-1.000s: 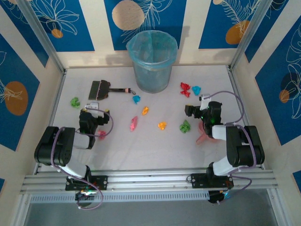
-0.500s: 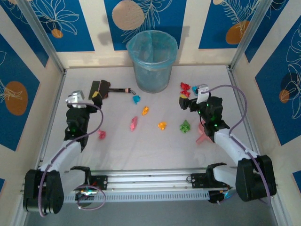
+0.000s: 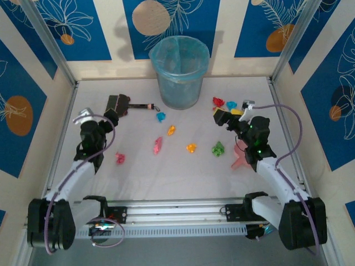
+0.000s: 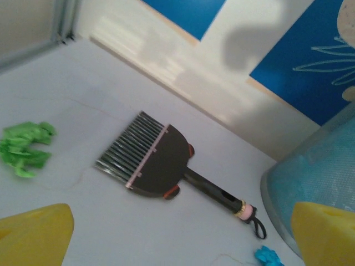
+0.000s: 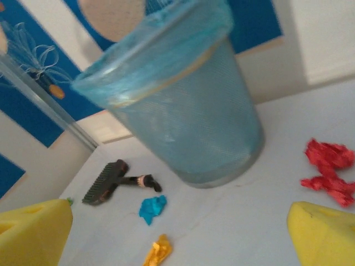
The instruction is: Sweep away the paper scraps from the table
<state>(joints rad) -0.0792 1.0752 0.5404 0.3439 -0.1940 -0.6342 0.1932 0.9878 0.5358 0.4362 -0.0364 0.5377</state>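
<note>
Paper scraps lie scattered on the white table (image 3: 183,177): cyan (image 3: 161,117), orange (image 3: 172,131), pink (image 3: 158,145), another orange (image 3: 191,148), green (image 3: 218,148), red (image 3: 218,102) and a small red one (image 3: 120,158). My left gripper (image 3: 100,114) stands open well above the level of the black brush (image 3: 125,104). In the left wrist view the brush (image 4: 158,160) lies ahead between my yellow fingertips (image 4: 33,235), with a green scrap (image 4: 25,148) to its left. My right gripper (image 3: 232,112) is open high above the table, nothing in it.
A blue mesh bin (image 3: 178,72) with a liner stands at the back middle. A pink dustpan (image 3: 242,155) lies under my right arm. Beige walls and metal rails close in the table on the left, right and back.
Both arms have unfolded and lifted their grippers. The left gripper moved up, and so did the right one. Both stayed open.
</note>
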